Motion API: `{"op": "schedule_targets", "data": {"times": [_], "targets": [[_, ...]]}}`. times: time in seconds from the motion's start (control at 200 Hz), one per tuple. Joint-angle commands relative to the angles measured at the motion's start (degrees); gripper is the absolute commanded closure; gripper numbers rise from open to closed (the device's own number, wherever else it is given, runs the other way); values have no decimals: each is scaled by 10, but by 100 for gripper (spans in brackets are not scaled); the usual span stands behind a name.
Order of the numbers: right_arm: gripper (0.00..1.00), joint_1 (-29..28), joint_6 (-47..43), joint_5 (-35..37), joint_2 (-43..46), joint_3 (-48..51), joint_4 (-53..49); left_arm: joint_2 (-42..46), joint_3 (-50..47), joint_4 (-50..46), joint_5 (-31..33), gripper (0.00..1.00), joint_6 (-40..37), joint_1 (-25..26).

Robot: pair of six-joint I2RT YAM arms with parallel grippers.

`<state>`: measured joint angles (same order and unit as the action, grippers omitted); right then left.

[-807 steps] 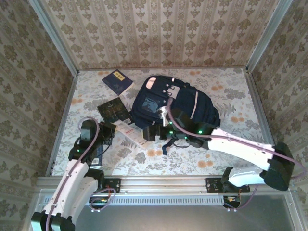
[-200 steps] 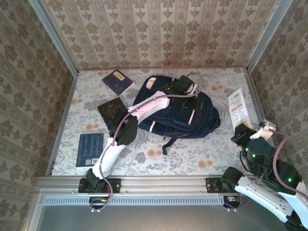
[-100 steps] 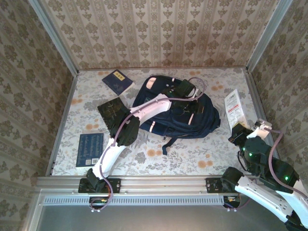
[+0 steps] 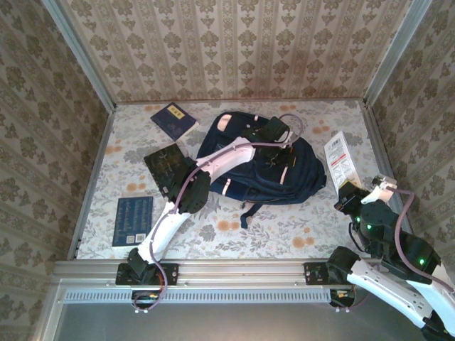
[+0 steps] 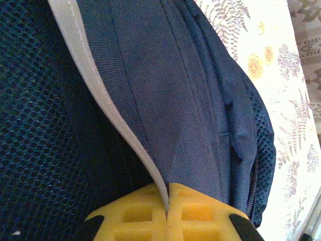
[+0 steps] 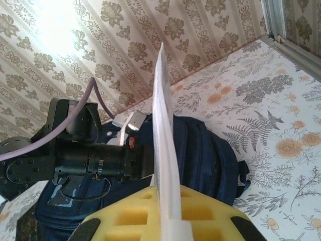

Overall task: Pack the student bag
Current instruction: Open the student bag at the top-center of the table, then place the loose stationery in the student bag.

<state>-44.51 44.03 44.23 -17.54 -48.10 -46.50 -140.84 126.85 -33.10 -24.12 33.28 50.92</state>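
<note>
The bag lies centre-back on the table. The left gripper is clenched on its pale trim, probably to lift the opening. The right gripper pinches a white booklet on edge at the right, seemingly ready to slide in.

I see the bag as matt navy woven cloth, with a coarse open mesh panel and a smooth pale trim. The left pads look like matt yellow moulded plastic, gridded. The sheet looks like thin white paper. The rail is dull brushed metal.
</note>
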Motion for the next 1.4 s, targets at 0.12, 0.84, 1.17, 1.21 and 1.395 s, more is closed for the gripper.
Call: {"op": "schedule_targets", "data": {"times": [0.12, 0.84, 1.17, 1.21, 1.395], "targets": [[100, 1, -37, 39, -2, -36, -3, 98, -12, -24, -23, 100, -15, -30], [100, 1, -142, 92, -19, -49, 51, 288, -29, 14, -193, 100, 34, -141], [100, 68, -151, -119, -192, -103, 96, 310, -42, 39, -233, 100, 45, -154], [100, 109, -130, -166, -212, -112, 89, 317, -50, 45, -234, 100, 48, -158], [100, 338, -24, -446, -279, -84, 121, 335, -84, 85, -257, 100, 78, -171]]}}
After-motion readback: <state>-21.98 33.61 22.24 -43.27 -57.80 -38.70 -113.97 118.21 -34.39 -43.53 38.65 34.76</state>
